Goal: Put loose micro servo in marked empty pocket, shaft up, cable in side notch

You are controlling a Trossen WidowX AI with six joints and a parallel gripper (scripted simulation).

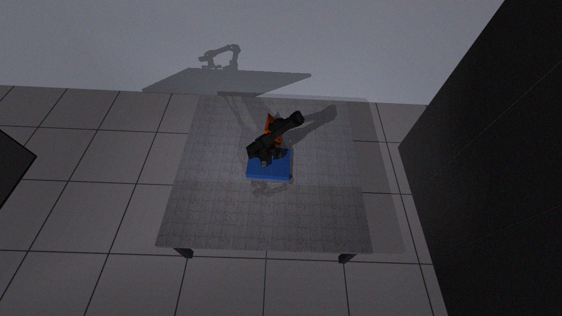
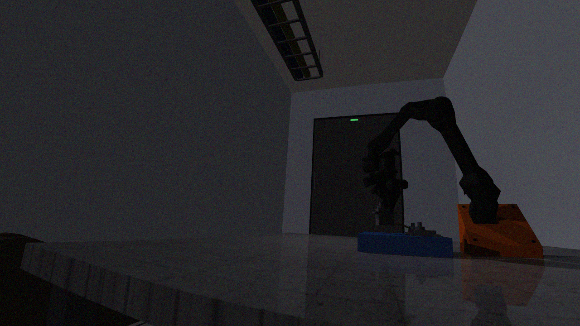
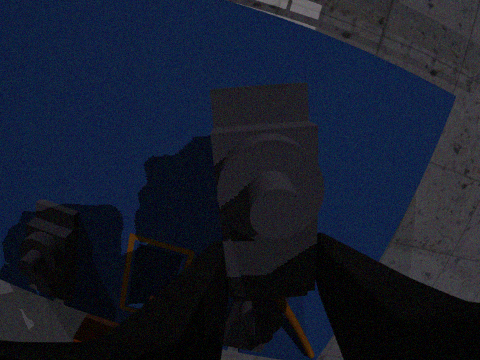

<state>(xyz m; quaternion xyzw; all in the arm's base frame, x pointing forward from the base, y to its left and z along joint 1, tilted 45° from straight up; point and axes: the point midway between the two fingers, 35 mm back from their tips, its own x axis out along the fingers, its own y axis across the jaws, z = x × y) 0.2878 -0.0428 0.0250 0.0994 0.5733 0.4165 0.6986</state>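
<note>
Dim grey surface (image 1: 235, 220) carried the blue deck (image 1: 271, 169). Above it the pincer (image 3: 267, 314) was clamped on the servo (image 3: 267, 200), just right of the orange-outlined pocket (image 3: 156, 274). Best practice: centre over the pocket, keep the shaft up, align the cable with the notch, then lower.

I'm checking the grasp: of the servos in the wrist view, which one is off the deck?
The micro servo clamped in the end effector, above the blue deck; the other servo sits mounted at left.
</note>
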